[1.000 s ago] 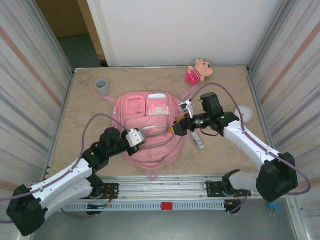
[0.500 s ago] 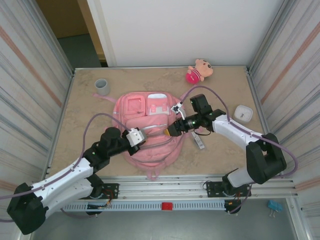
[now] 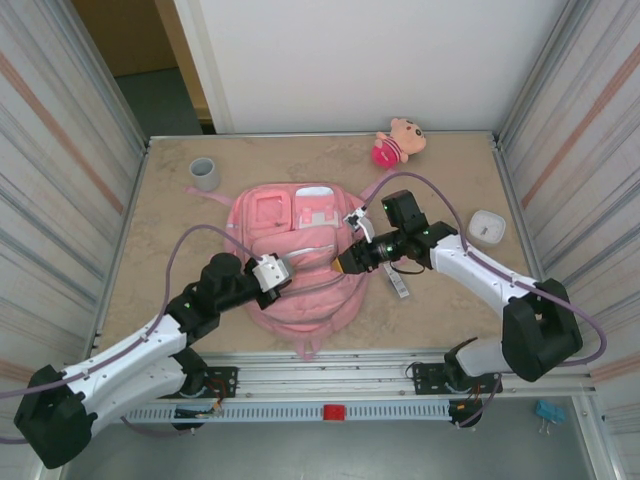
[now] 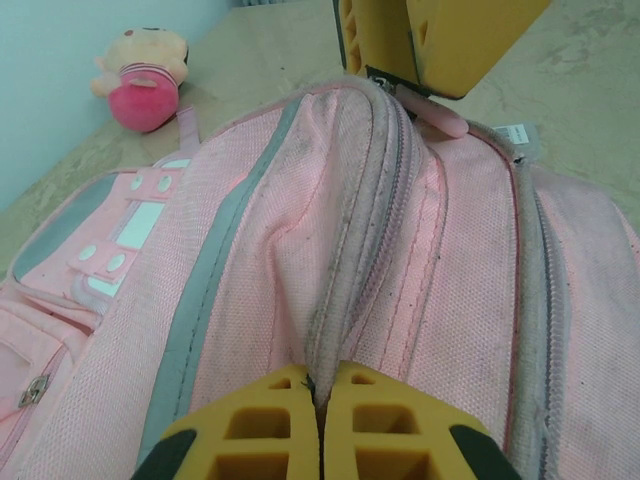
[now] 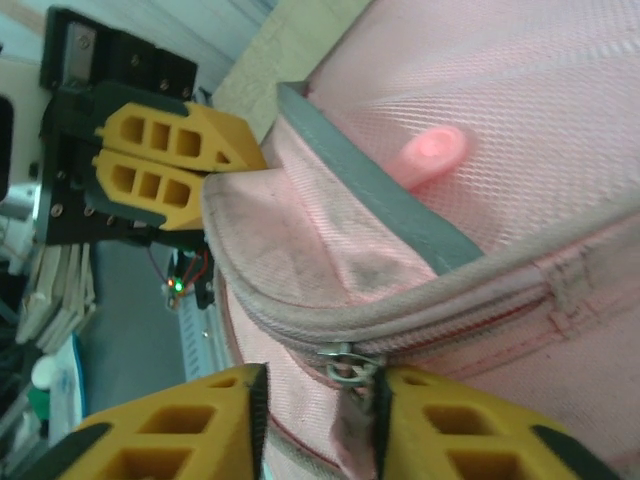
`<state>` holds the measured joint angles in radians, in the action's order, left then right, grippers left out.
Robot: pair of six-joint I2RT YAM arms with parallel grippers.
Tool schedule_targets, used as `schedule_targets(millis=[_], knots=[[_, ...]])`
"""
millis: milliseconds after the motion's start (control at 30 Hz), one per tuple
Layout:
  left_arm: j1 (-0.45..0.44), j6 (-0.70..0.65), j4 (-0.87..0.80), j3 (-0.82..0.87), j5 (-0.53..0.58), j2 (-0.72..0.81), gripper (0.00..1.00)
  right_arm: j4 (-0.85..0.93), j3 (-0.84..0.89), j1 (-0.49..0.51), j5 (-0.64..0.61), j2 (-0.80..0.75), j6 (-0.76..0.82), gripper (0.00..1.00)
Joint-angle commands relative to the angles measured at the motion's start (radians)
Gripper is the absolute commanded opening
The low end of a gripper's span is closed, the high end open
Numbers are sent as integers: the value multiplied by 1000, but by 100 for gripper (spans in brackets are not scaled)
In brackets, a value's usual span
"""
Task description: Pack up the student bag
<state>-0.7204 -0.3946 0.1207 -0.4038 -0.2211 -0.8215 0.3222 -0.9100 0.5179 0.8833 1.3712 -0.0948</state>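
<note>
The student bag [image 3: 300, 245] is a big pink backpack lying flat mid-table. My left gripper [image 3: 283, 272] is at its lower middle, shut on a raised fold of the zipper seam [image 4: 335, 300], with the fabric pinched between the yellow fingertips [image 4: 320, 385]. My right gripper [image 3: 337, 264] faces it from the right side of the bag. Its jaws stand a little apart around the pink zipper pull [image 5: 352, 425] below the metal slider [image 5: 345, 362]. The pull lies against one finger [image 5: 440, 420], and a gap shows on the other side.
A pink plush doll [image 3: 400, 140] lies at the back right and a grey cup [image 3: 205, 174] at the back left. A white case [image 3: 486, 226] sits right of the bag. A small tag [image 3: 398, 284] lies just beside the bag's right edge.
My right gripper has moved down onto the bag's zipper and its jaws have narrowed around the pull. The left gripper has stayed shut on the seam.
</note>
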Motion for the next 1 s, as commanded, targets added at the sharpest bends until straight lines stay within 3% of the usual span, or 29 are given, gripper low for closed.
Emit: schedule_targets(millis=[0,200,400,633,767,967], knots=[[3,0,104,-65,-11,16,0,1,20,10,-22,-53,-20,25],[3,7,78,-89,80,-7,0,-14,56,11,-79,-129,-72,12],[3,14,67,-105,99,-5,0,-126,107,43,-109,-197,-163,2],[3,12,60,-113,76,19,0,-134,79,118,-145,-171,-178,0],[3,16,14,-144,121,9,0,-156,58,209,-185,-162,-202,0],[2,41,72,-133,74,-14,0,-232,48,313,-271,-128,-264,0]])
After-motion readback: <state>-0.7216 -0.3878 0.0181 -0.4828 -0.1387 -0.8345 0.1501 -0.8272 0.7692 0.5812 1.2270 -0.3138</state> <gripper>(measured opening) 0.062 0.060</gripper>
